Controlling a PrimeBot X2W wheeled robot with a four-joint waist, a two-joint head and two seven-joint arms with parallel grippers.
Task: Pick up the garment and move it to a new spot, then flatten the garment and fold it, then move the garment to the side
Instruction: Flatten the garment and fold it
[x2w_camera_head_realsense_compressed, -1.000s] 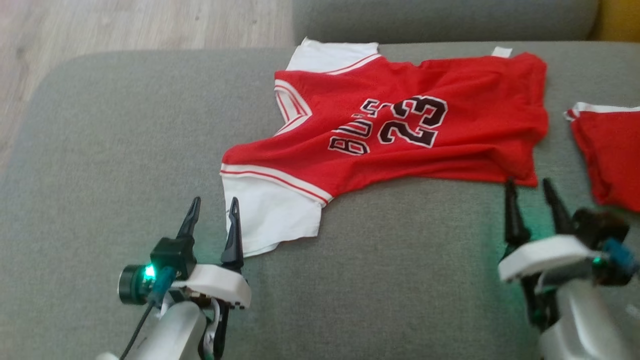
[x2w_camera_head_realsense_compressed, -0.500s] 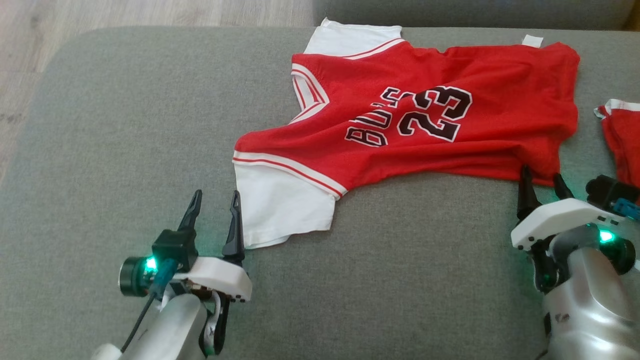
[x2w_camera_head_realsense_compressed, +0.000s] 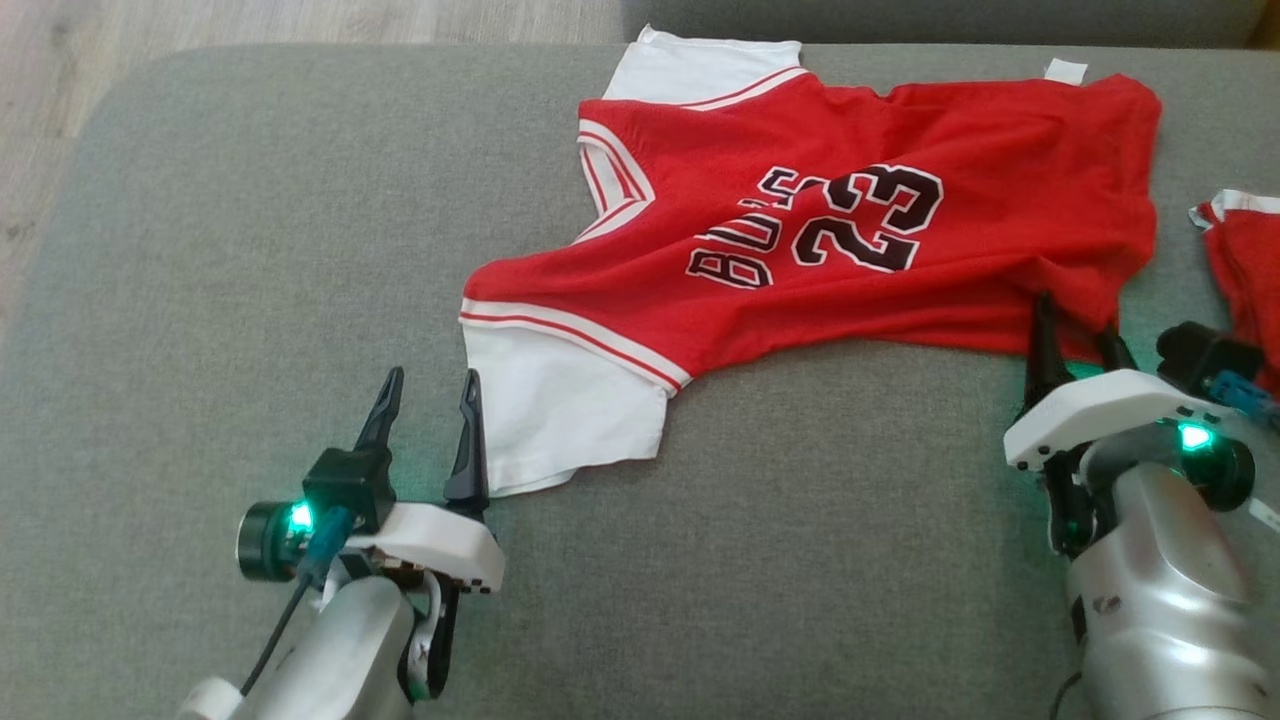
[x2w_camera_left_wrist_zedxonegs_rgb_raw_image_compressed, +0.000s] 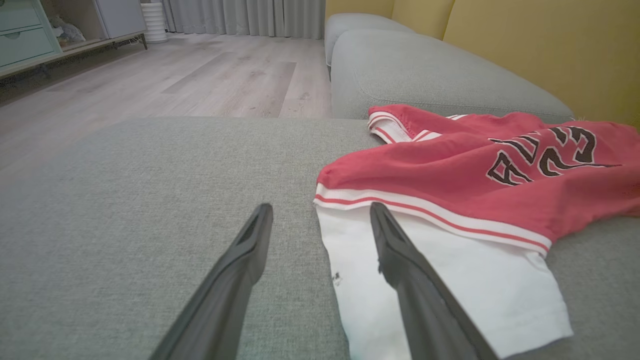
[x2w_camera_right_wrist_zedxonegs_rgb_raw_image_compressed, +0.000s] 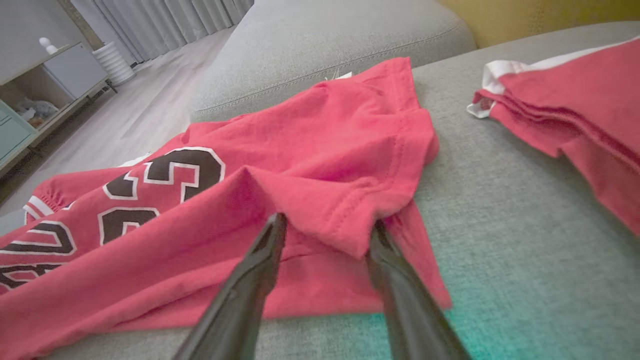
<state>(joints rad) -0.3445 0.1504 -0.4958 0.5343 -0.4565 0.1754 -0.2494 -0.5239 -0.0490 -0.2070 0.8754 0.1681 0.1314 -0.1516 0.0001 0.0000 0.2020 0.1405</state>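
The garment (x2w_camera_head_realsense_compressed: 800, 130) is a red jersey with white sleeves and the number 23, spread across the grey sofa cushion (x2w_camera_head_realsense_compressed: 250, 250). My left gripper (x2w_camera_head_realsense_compressed: 430, 375) is open at the near white sleeve (x2w_camera_left_wrist_zedxonegs_rgb_raw_image_compressed: 425, 270). One finger lies over the sleeve's edge and the other over bare cushion. My right gripper (x2w_camera_head_realsense_compressed: 1075, 318) is at the jersey's near right hem corner. In the right wrist view its fingers (x2w_camera_right_wrist_zedxonegs_rgb_raw_image_compressed: 327, 222) stand apart on either side of a raised fold of red fabric (x2w_camera_right_wrist_zedxonegs_rgb_raw_image_compressed: 320, 200), with their tips tucked under the hem.
A second red garment (x2w_camera_head_realsense_compressed: 1240, 250) with white trim lies at the cushion's right edge, close to my right wrist. Wooden floor (x2w_camera_head_realsense_compressed: 200, 20) lies beyond the cushion's left end. Another grey cushion (x2w_camera_left_wrist_zedxonegs_rgb_raw_image_compressed: 425, 70) and a yellow backrest (x2w_camera_left_wrist_zedxonegs_rgb_raw_image_compressed: 550, 40) stand behind.
The head camera has shifted. My right gripper has pushed forward from just short of the hem until its fingers straddle the hem fold. The left gripper stays at the sleeve.
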